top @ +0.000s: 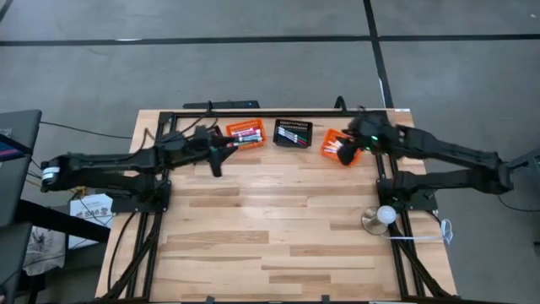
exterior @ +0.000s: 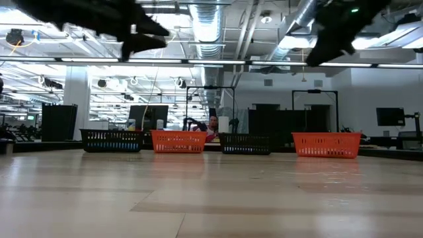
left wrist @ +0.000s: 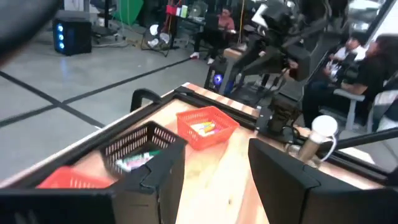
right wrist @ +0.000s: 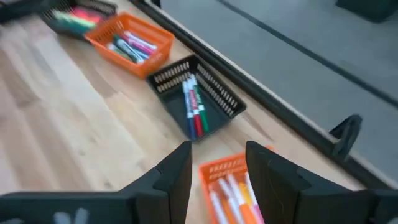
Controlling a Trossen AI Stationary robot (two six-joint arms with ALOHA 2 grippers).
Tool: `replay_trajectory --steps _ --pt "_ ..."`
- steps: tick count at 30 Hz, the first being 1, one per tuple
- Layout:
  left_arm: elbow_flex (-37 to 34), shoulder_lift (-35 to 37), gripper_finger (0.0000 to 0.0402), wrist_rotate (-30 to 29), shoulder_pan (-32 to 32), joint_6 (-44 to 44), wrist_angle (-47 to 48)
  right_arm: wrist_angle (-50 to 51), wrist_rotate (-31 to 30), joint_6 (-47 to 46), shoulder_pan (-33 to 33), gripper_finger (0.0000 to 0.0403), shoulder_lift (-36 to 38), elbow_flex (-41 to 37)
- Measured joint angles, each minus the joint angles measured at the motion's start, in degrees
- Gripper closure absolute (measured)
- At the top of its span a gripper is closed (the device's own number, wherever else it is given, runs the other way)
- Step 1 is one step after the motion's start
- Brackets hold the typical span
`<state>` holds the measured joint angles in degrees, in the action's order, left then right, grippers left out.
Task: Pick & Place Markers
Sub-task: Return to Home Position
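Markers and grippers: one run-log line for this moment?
markers: in baskets | left gripper: open, empty, raised | right gripper: open, empty, raised

Pale wooden table [top: 278,245], planked and smooth with a soft sheen, carries two orange baskets [exterior: 327,145] and two black baskets [exterior: 248,143], all of slotted plastic. The markers [right wrist: 194,109] show glossy plastic barrels. The right gripper [right wrist: 217,165] has matt dark fingers. The grey floor [top: 253,67] looks matt.
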<state>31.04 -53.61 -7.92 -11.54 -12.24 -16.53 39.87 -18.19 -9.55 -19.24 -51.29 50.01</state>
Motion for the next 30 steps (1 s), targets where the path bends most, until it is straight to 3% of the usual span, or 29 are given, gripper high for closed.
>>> replay_trajectory --steps 7,12,16,23,30 --pt "-10.5 14.7 0.0225 1.8 1.7 -3.0 -0.5 -0.1 -0.1 -13.0 5.9 0.0263 18.0 -9.7" --pt "-15.6 21.3 0.0225 1.7 4.2 -1.8 -0.6 2.0 -1.7 -24.2 7.7 0.026 28.4 -16.6" --pt "-19.6 24.3 0.0225 1.6 6.7 -2.1 -3.1 -5.8 -1.3 -21.8 10.9 0.026 36.2 -24.1" --pt "-27.2 24.4 0.0225 1.7 10.7 1.4 -20.7 -27.1 1.7 -8.9 17.2 0.0266 46.3 -36.9" --pt "-30.5 23.9 0.0225 1.6 10.0 1.6 -21.8 -25.3 3.1 -8.6 20.1 0.0263 51.1 -41.8"
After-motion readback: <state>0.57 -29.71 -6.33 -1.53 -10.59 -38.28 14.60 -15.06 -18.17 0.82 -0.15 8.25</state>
